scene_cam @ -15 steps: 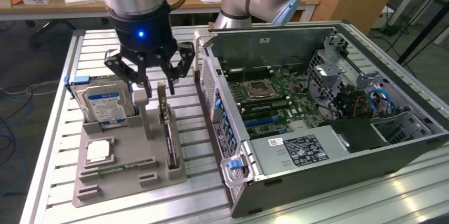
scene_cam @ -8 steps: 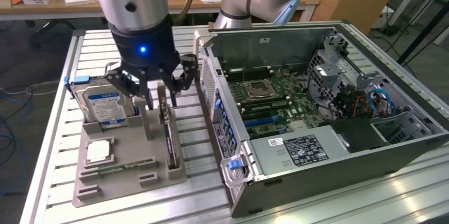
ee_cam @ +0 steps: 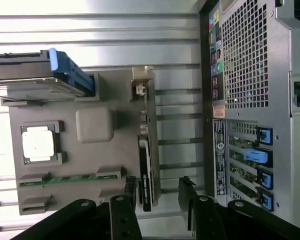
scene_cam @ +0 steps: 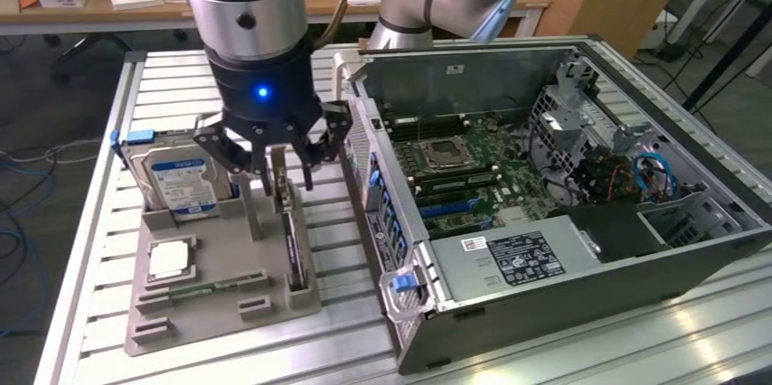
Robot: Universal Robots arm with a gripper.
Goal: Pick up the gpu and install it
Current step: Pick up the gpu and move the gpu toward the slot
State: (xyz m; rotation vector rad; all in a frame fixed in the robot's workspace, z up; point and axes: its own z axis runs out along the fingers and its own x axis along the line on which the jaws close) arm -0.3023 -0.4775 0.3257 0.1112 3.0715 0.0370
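The gpu (scene_cam: pixel 292 227) is a thin dark card standing on edge in a slot of the grey holder tray (scene_cam: pixel 230 304). The tray sits on the slatted table beside the open computer case (scene_cam: pixel 483 52). My gripper (scene_cam: pixel 285 171) hangs straight above the card's far end, open, with one finger on each side of its top edge. In the wrist view the gpu (ee_cam: pixel 146 160) runs along the tray's edge, and its near end lies between my two black fingers (ee_cam: pixel 129 195). The gripper (ee_cam: pixel 158 194) is open, and the card sits closer to one finger than the other.
The tray also holds a silver blue-labelled hard drive (scene_cam: pixel 181 182), a processor chip (scene_cam: pixel 169 260) and a green memory stick (scene_cam: pixel 199 290). The case lies on its side with the motherboard (scene_cam: pixel 465 168) exposed. Its rear panel with blue slot clips (ee_cam: pixel 255 155) stands close to the gpu.
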